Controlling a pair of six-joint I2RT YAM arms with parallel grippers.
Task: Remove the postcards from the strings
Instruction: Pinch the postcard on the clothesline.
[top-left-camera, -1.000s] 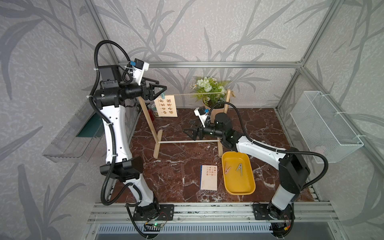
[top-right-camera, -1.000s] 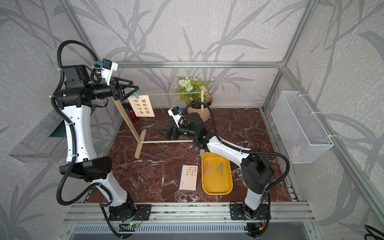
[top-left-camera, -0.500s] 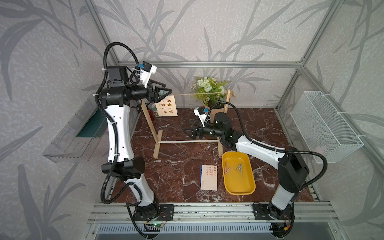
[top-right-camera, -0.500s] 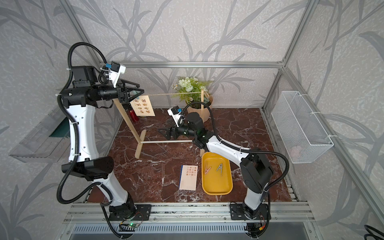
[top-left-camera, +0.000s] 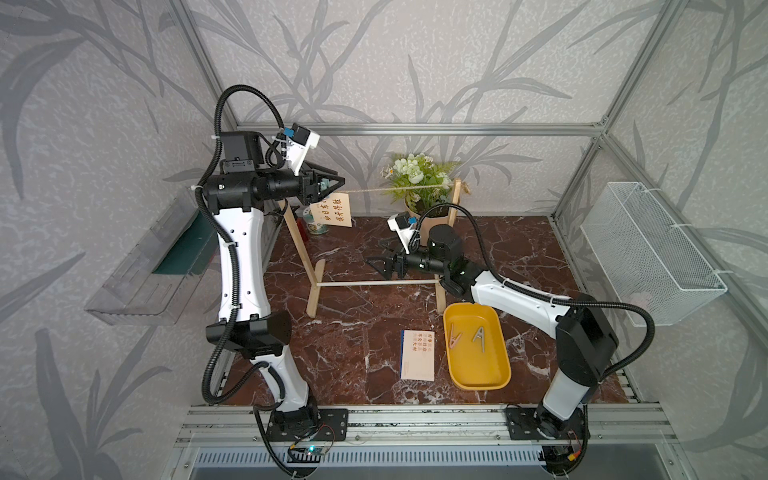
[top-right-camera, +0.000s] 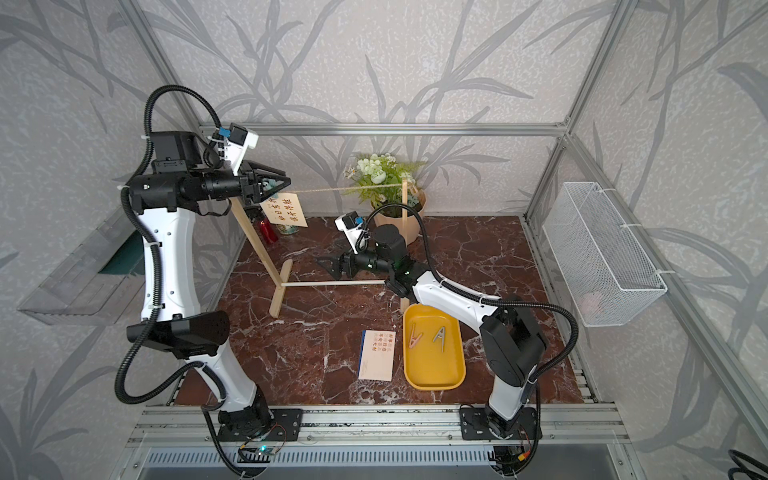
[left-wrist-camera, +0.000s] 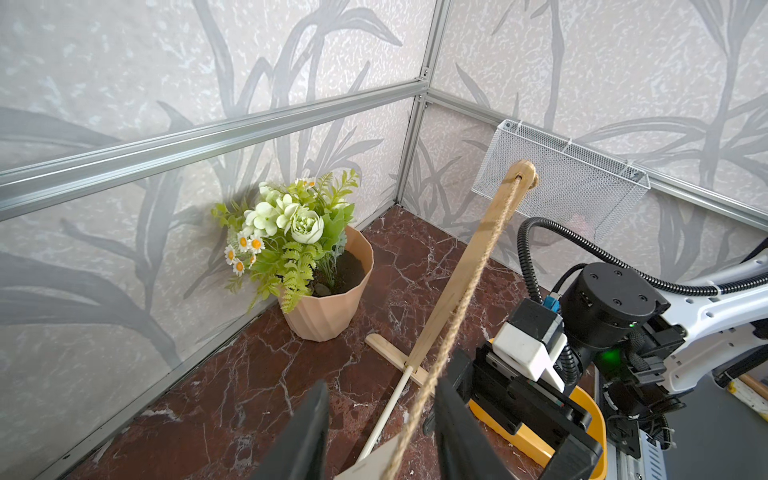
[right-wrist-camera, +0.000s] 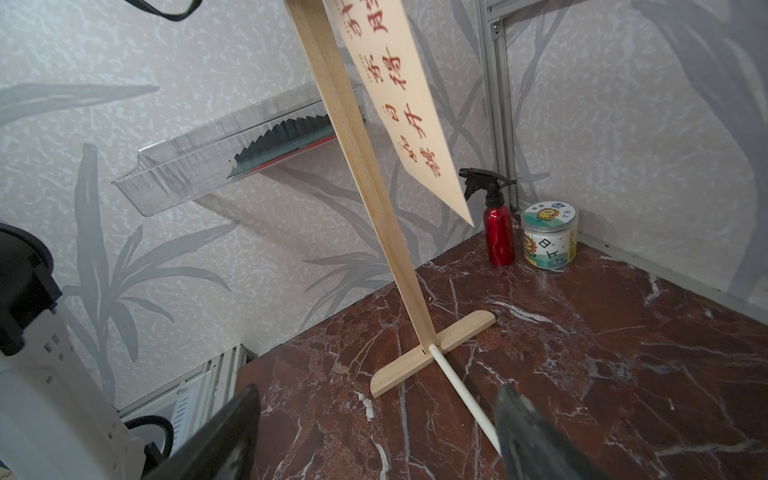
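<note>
Left end effector (top-left-camera: 338, 183) is up at the string (top-left-camera: 395, 189), near the left post (top-left-camera: 300, 245), right at the top edge of the hanging postcard (top-left-camera: 331, 210) (cream, big black/orange calligraphy). In the left wrist view its fingers (left-wrist-camera: 307, 436) sit partly apart with the string running between them. In both top views a pale clothespin (top-left-camera: 322, 185) sits inside the jaws; can't tell if it's actually pinched. The card hangs tilted, one corner lower.

Right end effector (top-left-camera: 376, 268) is well above the surface (top-left-camera: 353, 332) and the white dowel (top-left-camera: 374, 283), pointing toward the left post. Its fingers (right-wrist-camera: 232, 436) are wide apart.

Second postcard (top-left-camera: 419, 355) (cream, small orange text) lies flat on the surface just beside the yellow tray (top-left-camera: 478, 372), with a blue edge showing along one long side. Two clothespins (top-left-camera: 454, 336) (top-left-camera: 480, 336) lie in the tray, not touching.
</note>
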